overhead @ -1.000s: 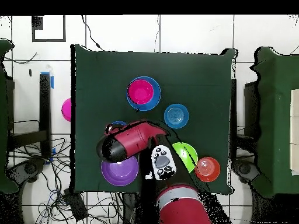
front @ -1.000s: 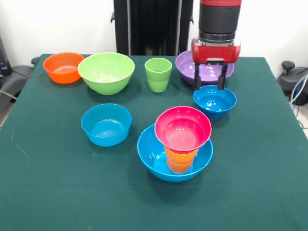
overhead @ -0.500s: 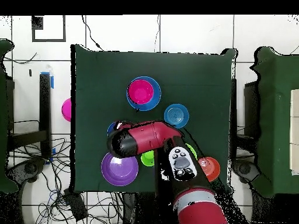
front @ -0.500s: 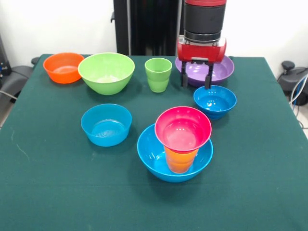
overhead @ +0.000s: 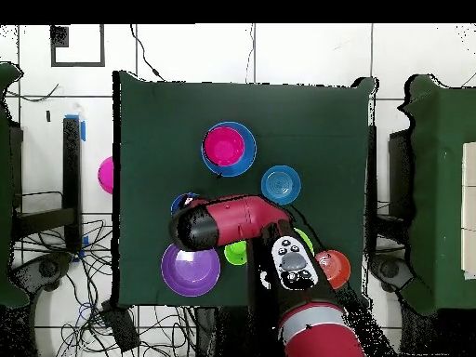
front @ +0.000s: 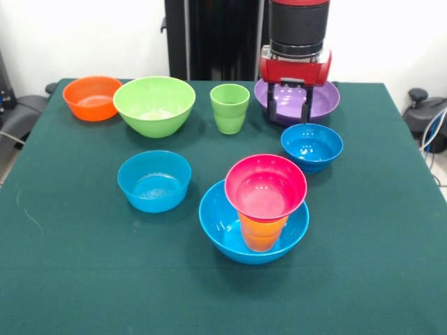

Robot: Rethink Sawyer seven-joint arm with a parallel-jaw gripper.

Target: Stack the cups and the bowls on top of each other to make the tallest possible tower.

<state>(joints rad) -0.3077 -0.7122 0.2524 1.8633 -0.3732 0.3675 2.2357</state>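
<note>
Gripper (front: 287,112) fingers spread, holding nothing, over purple bowl (front: 318,102); small blue bowl (front: 312,146) just in front.

front view: camera across the green table (front: 84,279), facing the robot's pedestal (front: 213,38), fairly close. overhead view: camera high above, looking straight down, robot base at bottom. both views share the tabletop (overhead: 307,121) and arm (overhead: 237,221).

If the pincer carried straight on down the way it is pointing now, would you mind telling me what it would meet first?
Most likely the purple bowl. In the front view the open, empty pincer points straight down over that bowl's near rim. Depth is uncertain, so it might just miss the rim and reach the green tablecloth before the small blue bowl.
</note>
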